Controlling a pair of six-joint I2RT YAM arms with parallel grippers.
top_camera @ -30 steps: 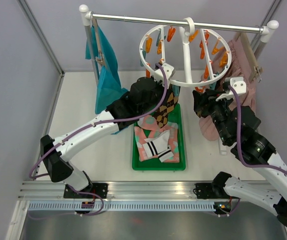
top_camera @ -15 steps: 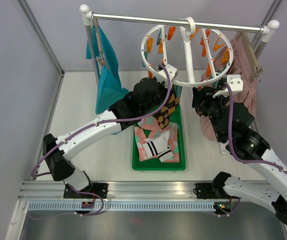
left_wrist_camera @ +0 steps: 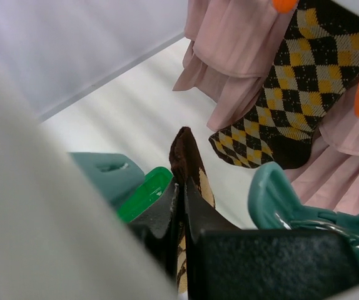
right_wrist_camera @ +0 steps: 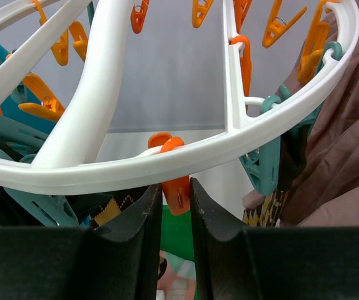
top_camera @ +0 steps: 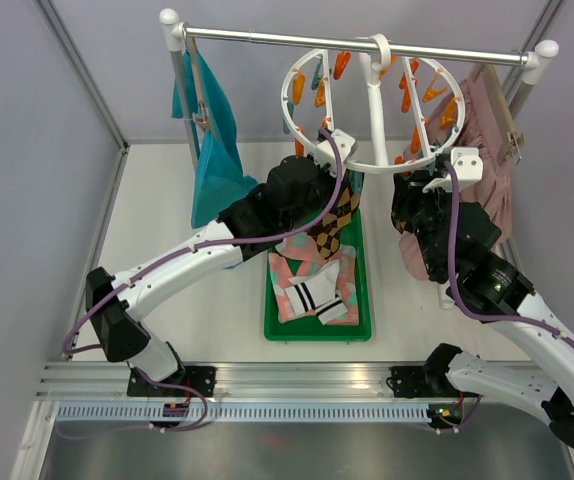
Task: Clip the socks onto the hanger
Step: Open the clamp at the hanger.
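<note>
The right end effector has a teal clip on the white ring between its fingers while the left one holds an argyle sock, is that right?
Not quite: the clip on the white ring between the fingers of the right end effector is orange, not teal, as the right wrist view shows. The left end effector does hold an argyle sock.
</note>
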